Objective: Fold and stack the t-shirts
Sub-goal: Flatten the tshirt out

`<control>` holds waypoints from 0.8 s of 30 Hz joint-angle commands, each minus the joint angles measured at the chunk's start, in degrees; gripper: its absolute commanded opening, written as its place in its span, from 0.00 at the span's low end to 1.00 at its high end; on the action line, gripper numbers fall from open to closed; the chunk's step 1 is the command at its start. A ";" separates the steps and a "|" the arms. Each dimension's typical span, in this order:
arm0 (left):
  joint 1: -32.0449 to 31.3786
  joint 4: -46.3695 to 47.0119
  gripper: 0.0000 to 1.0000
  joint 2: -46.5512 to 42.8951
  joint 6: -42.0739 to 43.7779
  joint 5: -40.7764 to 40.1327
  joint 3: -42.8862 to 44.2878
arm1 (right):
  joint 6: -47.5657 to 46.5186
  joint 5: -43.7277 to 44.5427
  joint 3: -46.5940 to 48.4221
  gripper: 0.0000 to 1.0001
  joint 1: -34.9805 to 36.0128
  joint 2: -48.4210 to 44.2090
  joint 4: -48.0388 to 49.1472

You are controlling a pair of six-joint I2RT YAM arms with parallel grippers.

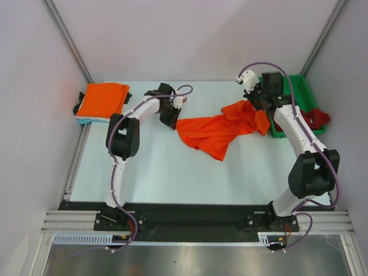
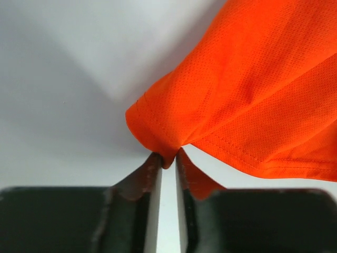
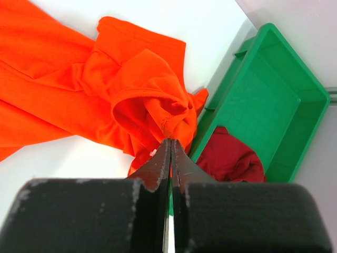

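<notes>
A crumpled orange t-shirt (image 1: 218,129) lies across the middle of the table. My left gripper (image 1: 171,119) is at its left corner; in the left wrist view the narrow jaws (image 2: 168,158) pinch a hemmed corner of the orange cloth (image 2: 247,95), which drapes up and to the right. My right gripper (image 1: 255,106) is at the shirt's right end, and its jaws (image 3: 170,139) are shut on a bunched fold of the orange t-shirt (image 3: 131,89). A folded orange t-shirt (image 1: 102,99) rests on a pale blue one (image 1: 86,121) at the back left. A dark red t-shirt (image 3: 231,158) lies in the tray.
A green plastic tray (image 1: 302,92) stands at the back right, close to my right gripper, with the dark red t-shirt (image 1: 317,118) inside it. Grey walls enclose the table on the left, back and right.
</notes>
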 commanded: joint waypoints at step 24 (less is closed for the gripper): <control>3.93 17.63 0.00 -52.69 4.10 -13.37 -31.24 | 12.51 -4.76 -3.42 0.00 1.75 -17.62 -6.80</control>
